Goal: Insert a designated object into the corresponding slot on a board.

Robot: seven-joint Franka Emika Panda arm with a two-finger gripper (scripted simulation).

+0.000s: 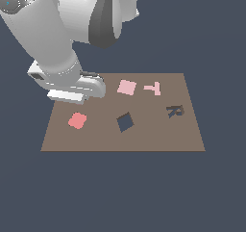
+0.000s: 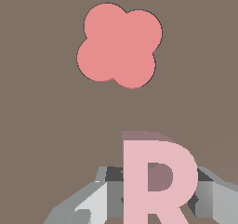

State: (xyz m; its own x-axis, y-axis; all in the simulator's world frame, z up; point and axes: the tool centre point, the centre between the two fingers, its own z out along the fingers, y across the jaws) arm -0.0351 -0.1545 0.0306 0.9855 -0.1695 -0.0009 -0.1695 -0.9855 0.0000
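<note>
With the gripper (image 2: 153, 204) fingers pinching the pink R (image 2: 155, 181) near the board's (image 1: 158, 139) far-left corner, carry it level toward the R-shaped slot (image 1: 175, 111) and match its orientation.

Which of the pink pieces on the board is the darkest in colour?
The clover-shaped piece, with four rounded lobes, near the board's edge on the exterior view's left. It is salmon pink; the square, the T and the R are pale pink.

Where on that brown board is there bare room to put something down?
The board is bare along its near edge, below the coral clover piece and the diamond hole, and in the corner beyond the R slot. The far side is crowded: arm, pink square, pink T.
</note>
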